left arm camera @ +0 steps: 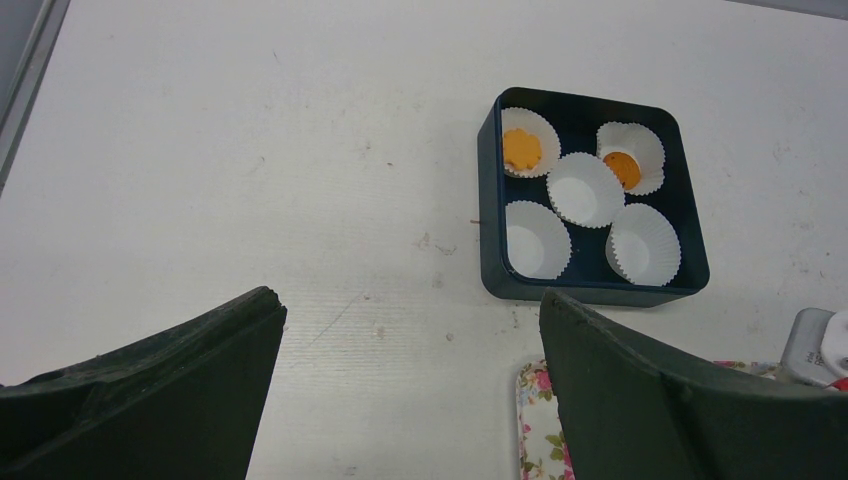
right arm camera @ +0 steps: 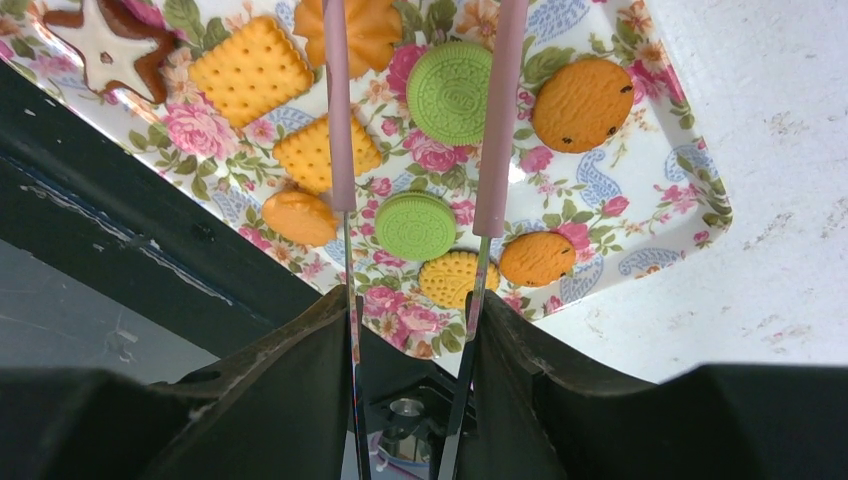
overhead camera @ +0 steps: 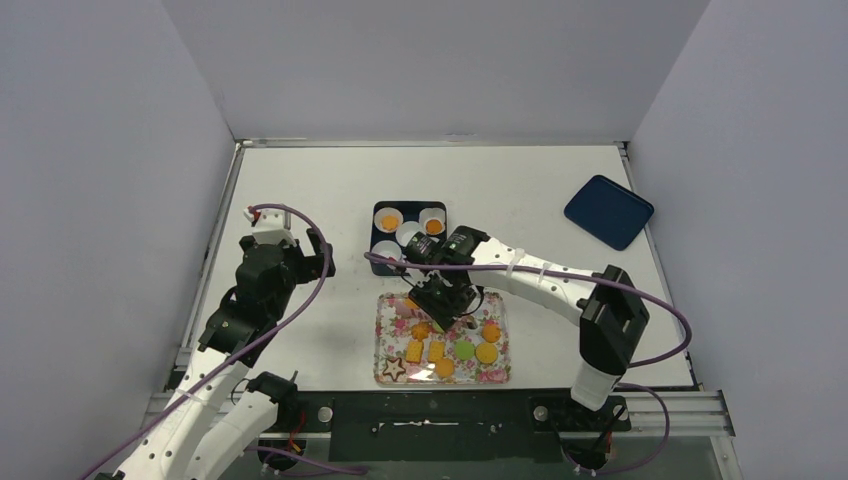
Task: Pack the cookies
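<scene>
Your left gripper point(left arm camera: 405, 300) hangs with its jaws spread wide. Your right arm point(overhead camera: 540, 275) stretches across to its own left, and your right gripper point(right arm camera: 412, 305) points down, its fingers point(right arm camera: 300, 360) pinching tongs point(right arm camera: 497, 120) that run forward from the claw.

On the white worktop point(overhead camera: 300, 200) a dark blue square box point(left arm camera: 487, 200) holds five white paper cups point(left arm camera: 585, 190), a flowered tray point(right arm camera: 650, 200) lies just nearer with pink-tipped tongs point(right arm camera: 497, 120) above it, and a blue lid point(overhead camera: 608, 211) rests well apart at the far right.
</scene>
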Available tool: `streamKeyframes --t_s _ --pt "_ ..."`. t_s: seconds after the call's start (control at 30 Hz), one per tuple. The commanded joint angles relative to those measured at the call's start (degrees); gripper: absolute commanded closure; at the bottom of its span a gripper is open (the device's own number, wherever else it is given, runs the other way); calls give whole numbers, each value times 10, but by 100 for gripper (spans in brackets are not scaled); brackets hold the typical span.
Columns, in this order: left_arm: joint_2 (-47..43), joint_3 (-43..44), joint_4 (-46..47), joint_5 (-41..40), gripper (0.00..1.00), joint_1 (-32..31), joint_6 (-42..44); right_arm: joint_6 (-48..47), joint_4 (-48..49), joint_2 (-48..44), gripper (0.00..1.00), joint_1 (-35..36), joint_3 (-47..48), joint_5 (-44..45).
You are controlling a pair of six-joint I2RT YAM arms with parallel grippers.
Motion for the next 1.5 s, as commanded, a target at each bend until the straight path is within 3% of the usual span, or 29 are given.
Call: streamKeyframes --t_s 0.0,0.33,0.77,1.47 --pt "-2 7 18 -2 3 -2 9 -8 -28 11 59 10 32 23" --pt "-4 7 17 -2 3 -3 9 -7 -42 28 61 18 55 36" --pt "-2 7 17 -4 3 -4 10 -19 -49 6 82 18 93 39" --pt "29 7 20 1 3 3 16 -101 -42 34 85 -89 206 0"
